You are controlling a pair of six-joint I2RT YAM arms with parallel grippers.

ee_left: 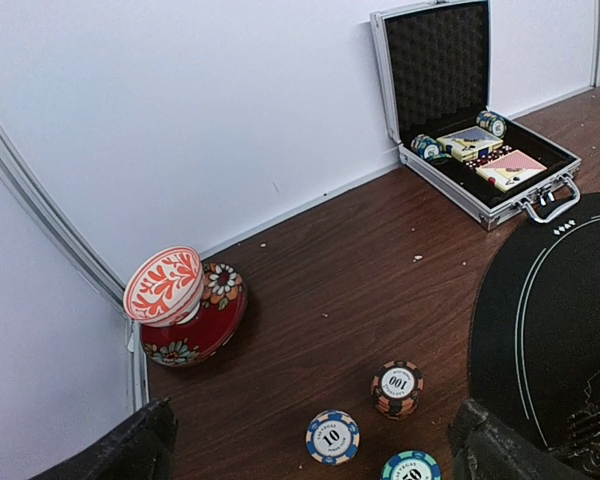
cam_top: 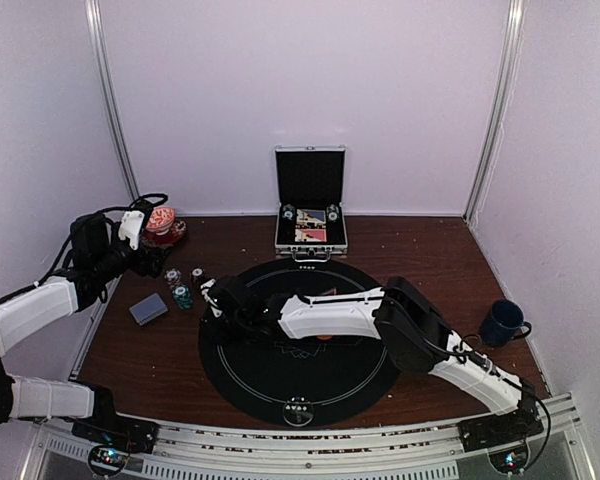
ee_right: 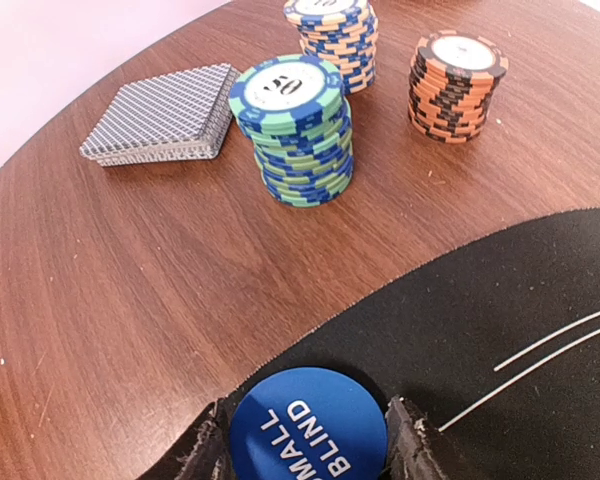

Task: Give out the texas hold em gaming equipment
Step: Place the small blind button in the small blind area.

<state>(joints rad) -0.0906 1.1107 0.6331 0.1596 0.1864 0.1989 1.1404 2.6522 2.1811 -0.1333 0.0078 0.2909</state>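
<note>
Right wrist view: the right gripper [ee_right: 308,458] is clamped on the blue small blind button [ee_right: 308,420], one finger against each side of its rim, low over the left edge of the black mat [ee_right: 500,330]. Only a thin, smooth rim is pinched. A quick swing could let the disc pivot or slip out, land on its edge and roll.

Just past the mat's edge, on the bare table [ee_right: 110,300], stands the green-and-blue chip stack [ee_right: 292,130]. The orange-and-black chip stack [ee_right: 457,85] stands behind it, and the card deck [ee_right: 160,115] lies toward the table's left edge. The stacks are tall and loose, so a forward reach with the fingers this low would probably topple the nearest one.

Let go here, the button may straddle the mat's edge and sit tilted.

The left gripper [ee_left: 315,442] hangs spread wide and empty near the table's back left corner, above those chips — if it comes down now, the arms could clash.
</note>
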